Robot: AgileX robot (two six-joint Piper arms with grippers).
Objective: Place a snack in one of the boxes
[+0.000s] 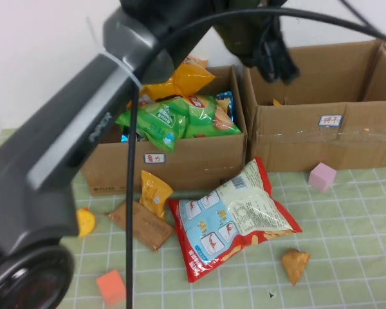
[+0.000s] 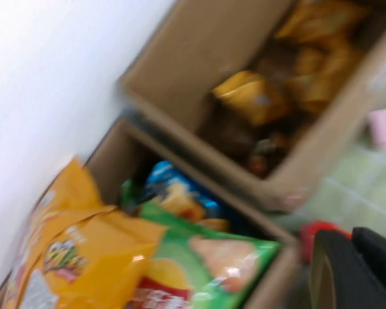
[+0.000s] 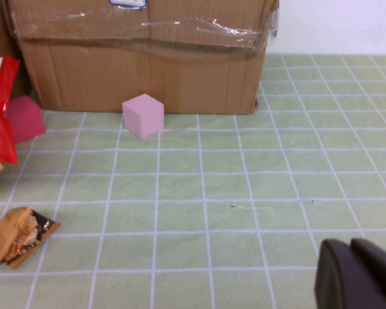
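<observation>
Below the raised left gripper (image 1: 270, 55) stood two brown corrugated cardboard boxes side by side against a white wall (image 1: 45, 51), each with a small white label on its front. The left box (image 1: 199, 164) was heaped with snack bags, green and orange ones on top; the right box (image 1: 347, 138) lay directly under the gripper, holding yellow packets. Those fingers were closed. Nearer than the boxes, on the pale green gridded mat (image 1: 347, 257), lay one large red-and-white chip bag (image 1: 235, 219), one small orange packet (image 1: 154, 193), one brown bar (image 1: 141, 225), one triangular tan snack (image 1: 295, 264), one pink cube (image 1: 322, 176) and one orange cube (image 1: 110, 286). The right gripper (image 3: 357, 273) hung low over the mat, short of the pink cube; it was likewise closed.
</observation>
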